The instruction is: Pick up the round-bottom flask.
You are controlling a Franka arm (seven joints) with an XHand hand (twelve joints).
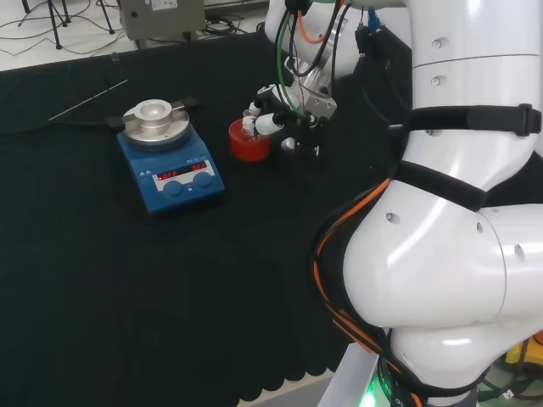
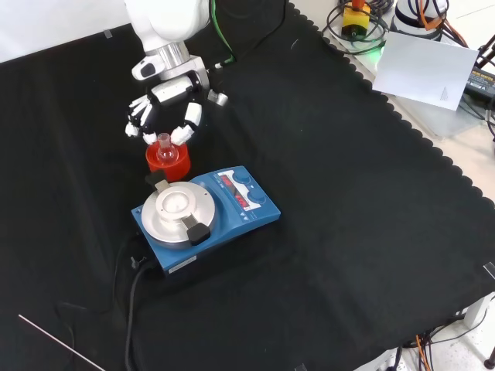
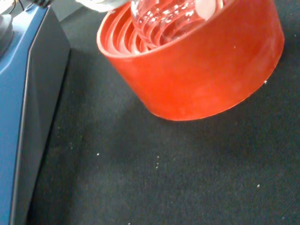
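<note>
The clear round-bottom flask sits in a red ribbed ring stand, next to the blue hotplate in the front view. My hand hangs just beyond and above it, its fingers well curled to either side of the flask's neck. Seen from the head camera, the hand is right of the stand and its fingertips reach the neck. The wrist view has the flask's bulb resting in the stand, with one fingertip at the glass.
A blue hotplate stirrer with a round metal top stands close beside the stand, its black cable trailing toward the near edge. A thin rod lies at the far left of the cloth in the head view. The hotplate's blue wall is near the stand.
</note>
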